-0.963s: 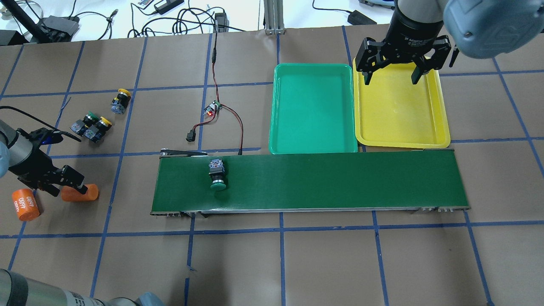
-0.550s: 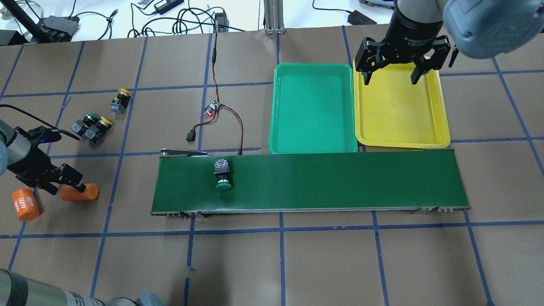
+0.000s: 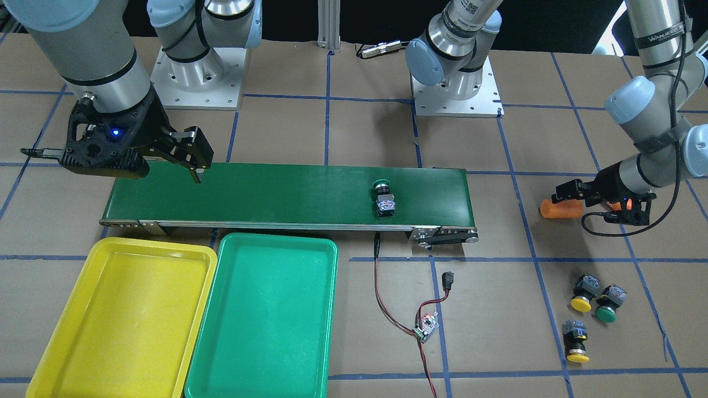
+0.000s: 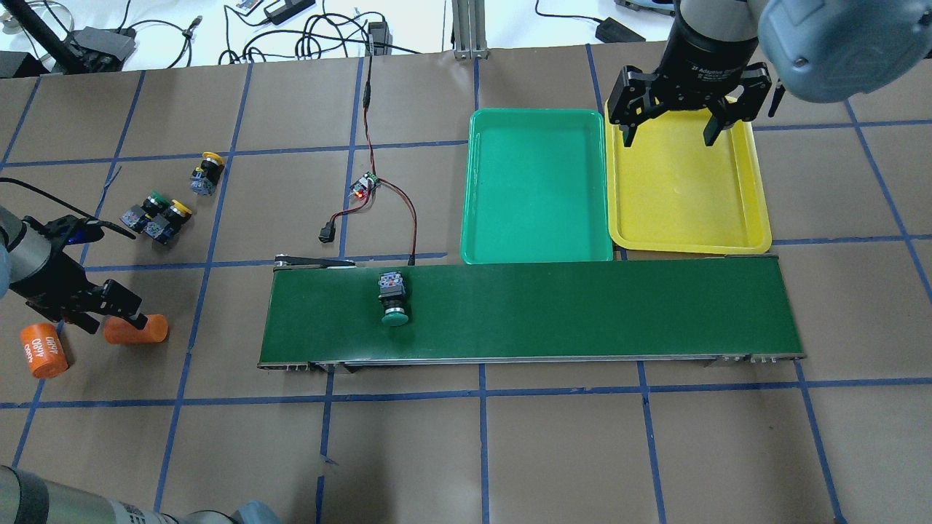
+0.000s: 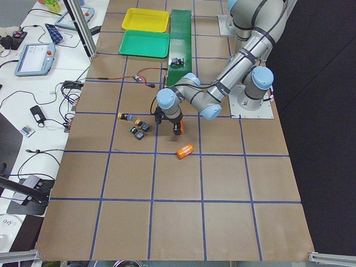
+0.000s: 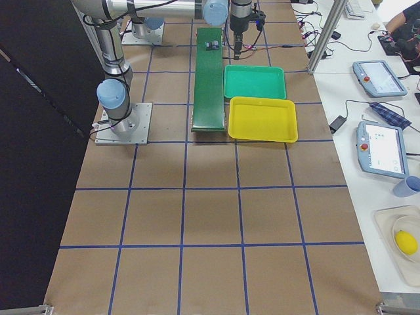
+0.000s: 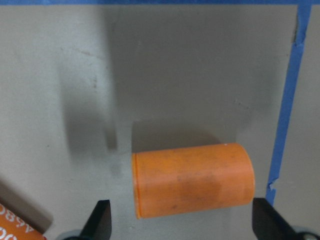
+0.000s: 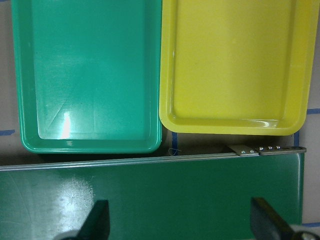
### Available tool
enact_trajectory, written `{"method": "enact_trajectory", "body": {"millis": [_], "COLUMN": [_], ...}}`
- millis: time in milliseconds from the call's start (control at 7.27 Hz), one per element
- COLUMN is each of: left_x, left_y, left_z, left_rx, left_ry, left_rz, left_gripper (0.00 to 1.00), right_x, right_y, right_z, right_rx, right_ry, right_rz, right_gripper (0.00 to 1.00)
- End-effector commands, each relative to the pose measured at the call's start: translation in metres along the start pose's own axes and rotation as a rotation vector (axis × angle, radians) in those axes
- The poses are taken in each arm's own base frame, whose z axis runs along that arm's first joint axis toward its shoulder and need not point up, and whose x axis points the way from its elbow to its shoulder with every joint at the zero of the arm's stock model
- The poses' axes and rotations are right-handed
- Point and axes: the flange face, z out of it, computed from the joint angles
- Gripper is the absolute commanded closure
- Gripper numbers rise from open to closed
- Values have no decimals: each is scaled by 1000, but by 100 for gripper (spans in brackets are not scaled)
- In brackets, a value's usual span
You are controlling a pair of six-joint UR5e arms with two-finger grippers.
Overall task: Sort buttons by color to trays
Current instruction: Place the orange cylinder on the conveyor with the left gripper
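While your right gripper (image 4: 670,137) hangs open above the tray end of the conveyor belt (image 4: 582,313), the green button (image 4: 393,298) has ridden further along the belt toward it, so delivery is under way. The button is still well apart from that gripper, off toward the left arm's side. Your left gripper (image 4: 115,314) stands open at an orange cylinder (image 4: 136,330), not a button.

Green-capped black push-button (image 4: 393,298) lies alone on the long dark-green conveyor belt (image 4: 582,313), open all round. On the brown papered table (image 4: 568,451), second green-capped button (image 4: 145,207) and yellow-capped button (image 4: 169,220) touch, tight for fingers. Lone yellow-capped button (image 4: 206,175) stands apart. Red-black wire with small circuit board (image 4: 366,184) lies between them and the teal plastic tray (image 4: 539,182).
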Motion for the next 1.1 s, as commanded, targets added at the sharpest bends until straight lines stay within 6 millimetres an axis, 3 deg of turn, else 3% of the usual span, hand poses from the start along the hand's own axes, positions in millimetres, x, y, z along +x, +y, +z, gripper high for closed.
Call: {"method": "enact_trajectory", "body": {"millis": [0,688,826,963], "left_x": [2,-1,-1,5], "left_y": [-4,-9,-9,-4], "left_z": [8,28,22,13], "left_rx": [10,-15,-5,-1], "left_ry": [40,66,53,40], "left_rz": [4,4,10,10], "left_gripper": [0,0,27,75], "right_x": [0,0,0,0], "right_y": [0,0,0,0], "right_z": [1,1,1,1], "right_rx": [0,-2,-2,-2], "right_ry": [-1,0,0,0], "right_rz": [0,0,0,0], "right_gripper": [0,0,0,0]}}
